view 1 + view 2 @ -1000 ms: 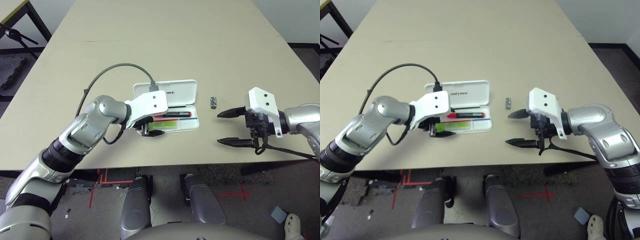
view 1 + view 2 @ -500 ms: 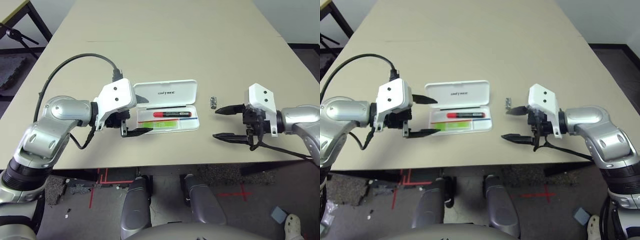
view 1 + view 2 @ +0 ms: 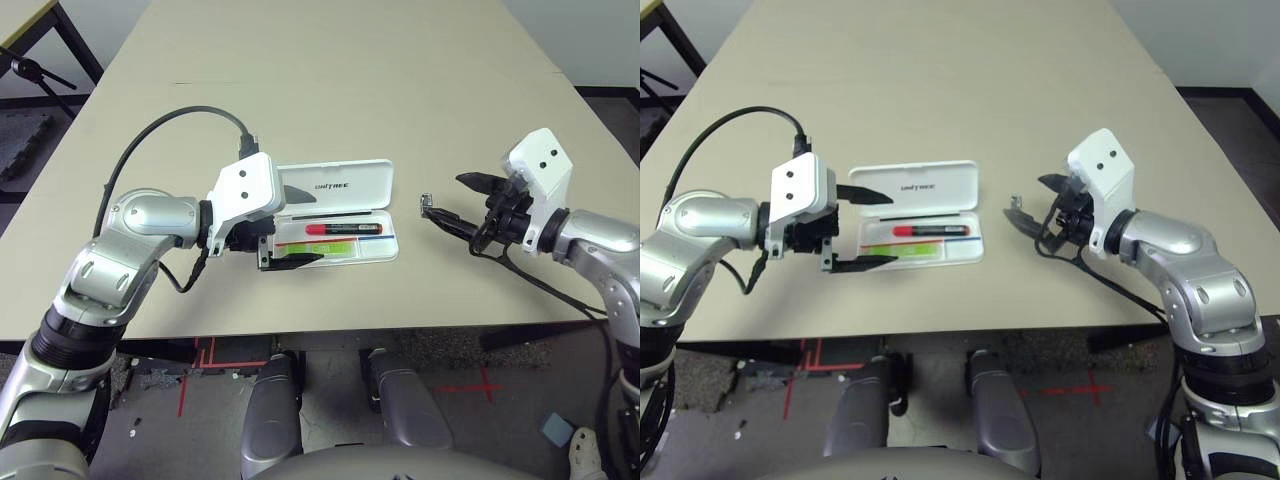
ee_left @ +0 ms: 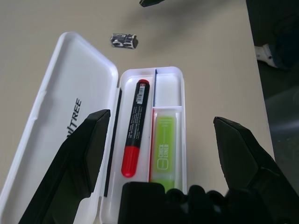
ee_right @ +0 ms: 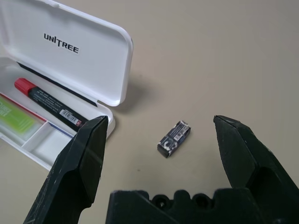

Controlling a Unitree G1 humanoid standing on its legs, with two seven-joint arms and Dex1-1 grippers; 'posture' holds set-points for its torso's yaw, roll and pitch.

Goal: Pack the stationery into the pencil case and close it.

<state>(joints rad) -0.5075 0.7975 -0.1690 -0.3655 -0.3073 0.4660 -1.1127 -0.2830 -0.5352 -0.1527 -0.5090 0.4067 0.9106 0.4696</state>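
Two items already lie in the open pencil case (image 3: 340, 235); right gripper (image 5: 161, 135), fingers apart, aims at the stray eraser (image 5: 174, 138) for pickup; left gripper (image 3: 290, 228) waits spread.

Lots of bare counter (image 3: 330, 90) behind the pencil case (image 3: 335, 211) and on both sides. Open lid (image 3: 335, 186) lying flat, no wall there. Small eraser (image 5: 174, 138) alone on bare counter, room all around. Left end effector (image 3: 290, 228) crowding the case's left end.
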